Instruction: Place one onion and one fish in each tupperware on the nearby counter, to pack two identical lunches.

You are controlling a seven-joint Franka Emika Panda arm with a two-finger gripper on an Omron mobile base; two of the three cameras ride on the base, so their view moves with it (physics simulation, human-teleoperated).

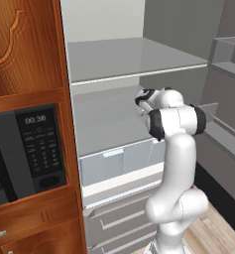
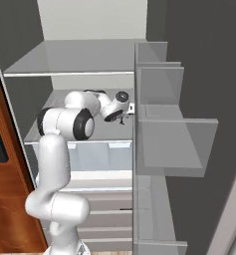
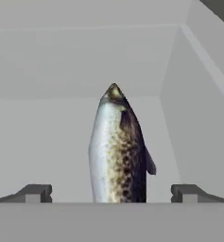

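Right up against the hand camera is a fish, silvery-white on one side and speckled brown-black on the other, lying lengthwise with its pointed end aimed away toward the back wall. It sits on a pale grey fridge shelf, in the back corner area where the rear wall meets a side wall.

So going by size: the open fridge is the big thing here, grey interior with a couple of shelves, a clear crisper drawer lower down, and door bins hanging on the open door at the right. Left of it there's a red-brown wooden cabinet with a built-in microwave.

Then the white arm, bent at the elbow and reaching into the middle shelf level.

Smallest bit: the gripper. Its two dark fingertips stand far apart, one on each side of the fish, spread wide and not touching it. Nothing is being held.
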